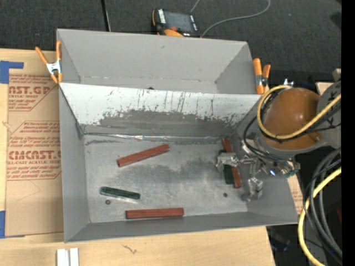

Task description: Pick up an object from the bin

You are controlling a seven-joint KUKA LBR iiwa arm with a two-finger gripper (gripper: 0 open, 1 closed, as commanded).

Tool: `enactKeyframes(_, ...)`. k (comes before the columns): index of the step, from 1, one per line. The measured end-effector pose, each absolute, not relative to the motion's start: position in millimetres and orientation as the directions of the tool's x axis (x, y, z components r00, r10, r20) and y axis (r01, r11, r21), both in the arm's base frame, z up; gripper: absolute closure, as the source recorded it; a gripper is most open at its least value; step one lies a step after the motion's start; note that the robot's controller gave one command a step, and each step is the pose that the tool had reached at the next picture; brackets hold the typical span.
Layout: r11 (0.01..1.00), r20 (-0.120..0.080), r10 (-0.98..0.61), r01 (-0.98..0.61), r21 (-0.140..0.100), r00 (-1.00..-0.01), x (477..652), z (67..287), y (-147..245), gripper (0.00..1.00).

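Gripper (239, 173) low at right end of bin (183, 177), over red stick (237, 178) and dark green piece (228, 174), side by side. I can't tell if it's open or holding anything. Long red stick (143, 155) well apart, left.

bin (72, 165) floor | left half: slanted bar (143, 155) toward the back, short stick (120, 192) in front of it and further left, long bar (154, 213) along the front wall | right side: gripper (241, 174) low over paired pieces (232, 176) lying side by side, far end of the longer one showing just behind the gripper
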State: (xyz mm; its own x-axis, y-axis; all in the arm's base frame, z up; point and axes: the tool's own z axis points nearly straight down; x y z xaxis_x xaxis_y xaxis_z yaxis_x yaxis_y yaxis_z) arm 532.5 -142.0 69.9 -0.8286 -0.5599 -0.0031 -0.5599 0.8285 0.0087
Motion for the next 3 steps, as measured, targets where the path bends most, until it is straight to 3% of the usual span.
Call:
enactKeyframes(1,0.305,-0.013,-0.952,-0.952,0.005,-0.305,566.6,76,-119,0.00)
enactKeyframes(2,0.306,-0.007,-0.952,-0.952,0.000,-0.306,567.0,77,-124,1.00)
enactKeyframes(3,0.228,-0.001,-0.974,-0.974,-0.008,-0.228,554.9,203,-134,1.00)
